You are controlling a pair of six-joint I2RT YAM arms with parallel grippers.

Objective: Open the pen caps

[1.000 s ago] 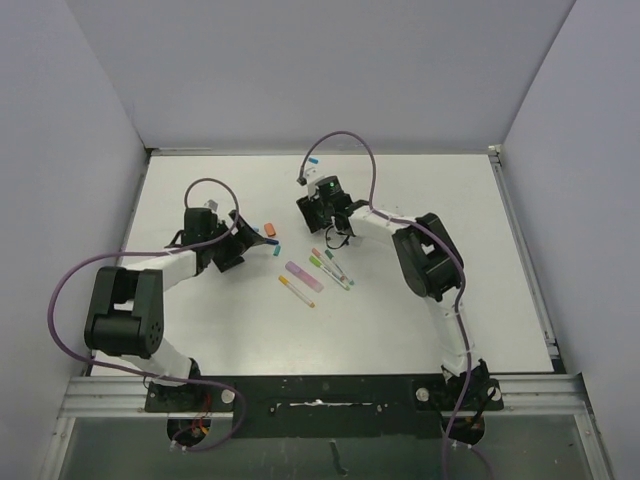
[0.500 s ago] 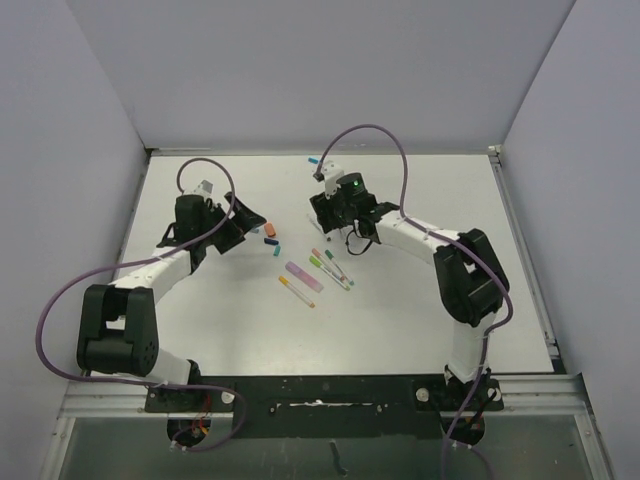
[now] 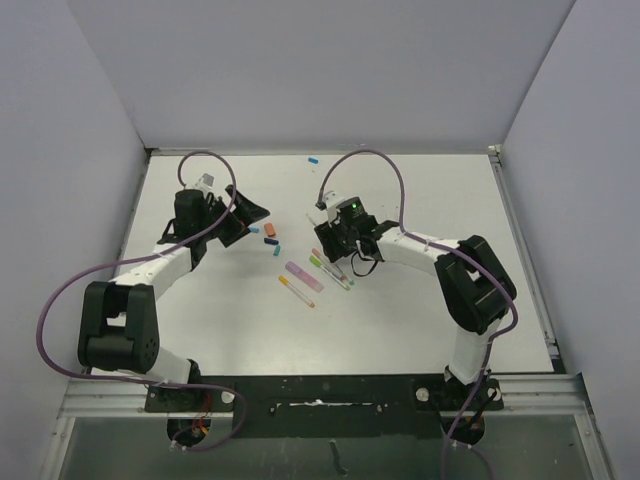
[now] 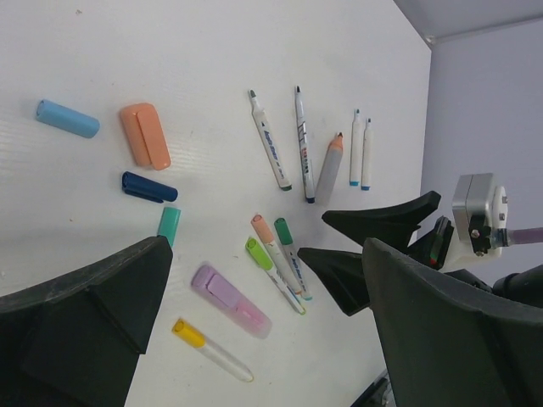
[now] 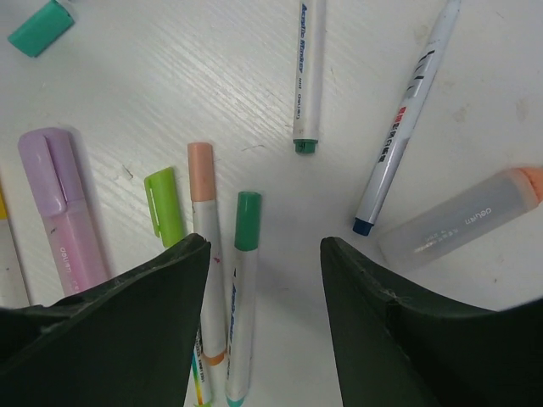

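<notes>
A: Left gripper [image 3: 243,218]?
B: Jaws were spread wide, empty; four loose pen caps [image 4: 144,136] (light blue, orange, navy, teal) lay beneath on the table [image 3: 450,200].
A: Right gripper [image 5: 265,246]?
B: Jaws stood parted, empty, over the green-capped pen [image 5: 243,297].

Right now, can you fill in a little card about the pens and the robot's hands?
caps off: light blue cap, orange cap, dark blue cap, teal cap
caps on: green-capped pen, yellow-capped pen, lilac highlighter
left gripper: open, holding nothing
right gripper: open, above the green-capped pen
</notes>
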